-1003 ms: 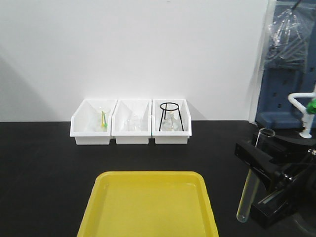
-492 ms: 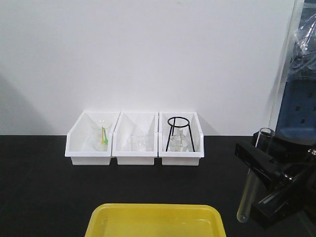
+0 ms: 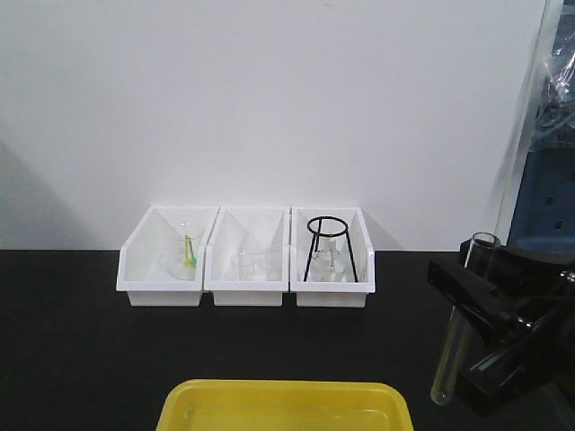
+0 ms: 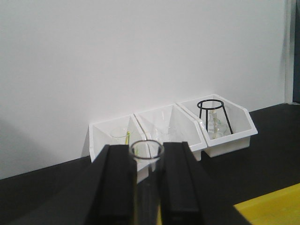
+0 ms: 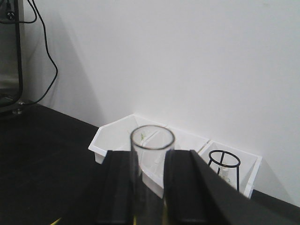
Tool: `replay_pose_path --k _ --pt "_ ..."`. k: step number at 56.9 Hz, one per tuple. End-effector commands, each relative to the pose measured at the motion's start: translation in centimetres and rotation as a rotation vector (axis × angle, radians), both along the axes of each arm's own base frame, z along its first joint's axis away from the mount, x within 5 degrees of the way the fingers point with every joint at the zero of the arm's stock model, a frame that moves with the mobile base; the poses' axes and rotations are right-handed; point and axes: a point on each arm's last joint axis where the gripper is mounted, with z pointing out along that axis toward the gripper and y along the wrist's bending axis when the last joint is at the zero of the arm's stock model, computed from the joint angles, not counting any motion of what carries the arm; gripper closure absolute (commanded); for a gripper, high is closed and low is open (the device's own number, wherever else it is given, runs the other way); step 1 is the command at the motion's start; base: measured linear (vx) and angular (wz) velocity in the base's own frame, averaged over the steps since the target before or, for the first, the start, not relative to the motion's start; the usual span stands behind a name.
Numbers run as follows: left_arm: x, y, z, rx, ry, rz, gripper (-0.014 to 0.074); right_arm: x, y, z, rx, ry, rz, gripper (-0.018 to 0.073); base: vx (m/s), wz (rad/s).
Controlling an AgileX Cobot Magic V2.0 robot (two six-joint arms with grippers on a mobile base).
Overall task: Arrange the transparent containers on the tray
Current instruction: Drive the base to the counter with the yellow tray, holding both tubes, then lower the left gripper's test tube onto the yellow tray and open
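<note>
In the front view my right gripper [image 3: 469, 292] is at the right, shut on a clear test tube [image 3: 449, 359] that hangs steeply, rim up and rounded end down, just right of the yellow tray [image 3: 283, 402]. The tray lies at the bottom edge, with only its far rim and part of its floor showing. The right wrist view looks down that test tube's rim [image 5: 152, 137] between the black fingers of the right gripper [image 5: 150, 159]. My left gripper [image 4: 146, 157] is shut on a second test tube [image 4: 146, 150]. A corner of the tray [image 4: 276, 206] shows at lower right.
Three white bins [image 3: 247, 260] stand in a row against the white wall on the black bench. They hold small beakers and flasks, and the right one holds a black wire tripod [image 3: 325, 247]. A blue cabinet [image 3: 548, 197] stands at far right.
The front view has shifted: the tray and bins now sit lower in the frame, and the white tap at right is gone. My right gripper still holds its tube the same way.
</note>
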Motion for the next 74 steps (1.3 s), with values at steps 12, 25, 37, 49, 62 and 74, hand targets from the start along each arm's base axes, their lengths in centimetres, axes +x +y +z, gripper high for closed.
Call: replay_pose_path --k 12,25,37,49,62,74 --pt "-0.1 -0.3 1.5 -0.039 -0.081 -0.037 0.0603 -0.5 0.1 1.7 0.043 -0.072 0.038 0.0572 0.0 0.0" --pt "-0.1 -0.3 1.5 -0.04 -0.083 -0.038 0.0603 -0.5 0.1 1.7 0.043 -0.072 0.038 0.0572 0.0 0.0" --pt "-0.1 -0.3 1.5 -0.084 -0.071 -0.039 0.0603 -0.5 0.1 1.7 0.043 -0.072 0.038 0.0572 0.0 0.0" --pt "1.7 -1.1 0.4 -0.305 0.059 -0.064 0.0603 -0.5 0.1 1.7 0.043 -0.072 0.038 0.0572 0.0 0.0" --pt "5.4 -4.9 -2.3 -0.443 0.218 -0.218 0.0603 -0.4 0.2 1.6 0.042 -0.068 0.038 0.0572 0.0 0.0" --pt "9.6 -8.0 -4.4 -0.493 0.396 -0.238 0.0603 0.2 0.4 1.0 0.032 -0.043 0.038 0.0572 0.0 0.0"
